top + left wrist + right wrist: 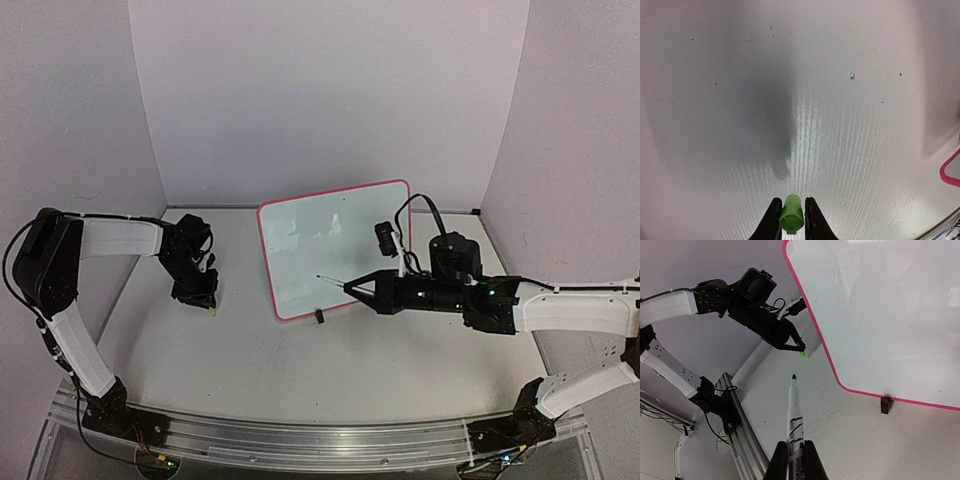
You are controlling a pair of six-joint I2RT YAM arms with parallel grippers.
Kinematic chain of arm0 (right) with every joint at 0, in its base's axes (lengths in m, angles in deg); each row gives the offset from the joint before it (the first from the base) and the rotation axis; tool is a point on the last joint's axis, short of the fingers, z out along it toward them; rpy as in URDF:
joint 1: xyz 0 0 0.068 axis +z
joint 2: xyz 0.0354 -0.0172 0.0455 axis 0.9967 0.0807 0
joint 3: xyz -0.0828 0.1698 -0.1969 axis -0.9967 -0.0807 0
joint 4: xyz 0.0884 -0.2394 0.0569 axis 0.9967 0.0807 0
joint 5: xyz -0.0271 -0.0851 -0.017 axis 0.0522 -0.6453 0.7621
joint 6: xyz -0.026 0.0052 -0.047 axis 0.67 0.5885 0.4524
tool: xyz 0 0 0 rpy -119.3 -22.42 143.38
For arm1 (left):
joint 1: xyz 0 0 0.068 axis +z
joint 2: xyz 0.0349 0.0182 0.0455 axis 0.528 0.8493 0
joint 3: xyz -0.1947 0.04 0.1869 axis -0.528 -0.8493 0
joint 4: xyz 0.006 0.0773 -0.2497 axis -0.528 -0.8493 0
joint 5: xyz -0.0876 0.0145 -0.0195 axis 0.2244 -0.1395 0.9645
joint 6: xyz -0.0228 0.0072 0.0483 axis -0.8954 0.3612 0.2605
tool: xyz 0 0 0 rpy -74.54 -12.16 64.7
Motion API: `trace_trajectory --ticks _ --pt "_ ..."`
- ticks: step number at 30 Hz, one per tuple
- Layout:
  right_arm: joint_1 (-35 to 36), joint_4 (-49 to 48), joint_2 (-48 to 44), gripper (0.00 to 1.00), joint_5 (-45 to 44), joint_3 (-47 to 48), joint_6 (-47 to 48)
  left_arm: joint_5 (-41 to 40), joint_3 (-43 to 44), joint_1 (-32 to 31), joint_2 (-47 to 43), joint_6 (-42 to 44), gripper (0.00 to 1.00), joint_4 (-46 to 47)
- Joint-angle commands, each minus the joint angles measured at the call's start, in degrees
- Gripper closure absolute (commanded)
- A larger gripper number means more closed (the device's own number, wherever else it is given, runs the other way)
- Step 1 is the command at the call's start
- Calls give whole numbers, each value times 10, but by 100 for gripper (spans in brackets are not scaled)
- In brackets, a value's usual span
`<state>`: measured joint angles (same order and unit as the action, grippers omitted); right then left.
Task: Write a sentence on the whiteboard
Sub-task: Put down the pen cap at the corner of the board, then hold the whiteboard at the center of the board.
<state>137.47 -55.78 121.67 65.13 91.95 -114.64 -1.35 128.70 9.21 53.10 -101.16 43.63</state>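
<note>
Green plastic is showing between the fingertips of the left gripper (791,201), which is pinching a small green cap (791,216) in a narrow grip, one finger pressing on each side. In the top view this left gripper (197,290) is pointing down at the pale table (300,370), with the green cap (213,311) sticking out below its fingertips, close over the surface; whether the two are touching I cannot tell.

Well off to that gripper's right, the whiteboard (335,245) is standing on the table, leaning back, its pink rim running all round and a black clip foot (319,317) gripping its lower edge.

Further right, the right gripper (352,287) is reaching leftwards toward the board, its fingers closing narrowly on the barrel of a marker (333,281). In its own wrist view the marker (794,415) is sticking straight out ahead of the right gripper (795,446), dark tip bare. The whiteboard (880,315) is lying ahead and to the right of that tip, and the tip is staying clear of the rim, near the lower left corner. The clip foot (885,405) is sitting to the right of the barrel.
</note>
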Motion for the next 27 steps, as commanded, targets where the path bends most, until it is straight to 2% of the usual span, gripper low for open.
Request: trace_trajectory --ticks 1,15,19,27 --pt "-1 -27 6 100 14 14 -5 6 23 3 17 10 81 -5" --pt "-1 -25 1 100 10 10 -7 5 26 3 26 15 54 -2" --pt "-1 -24 -1 100 8 10 -7 -12 25 3 17 16 52 -4" --pt "-1 -39 -4 100 16 9 -5 -40 23 3 -97 58 45 27"
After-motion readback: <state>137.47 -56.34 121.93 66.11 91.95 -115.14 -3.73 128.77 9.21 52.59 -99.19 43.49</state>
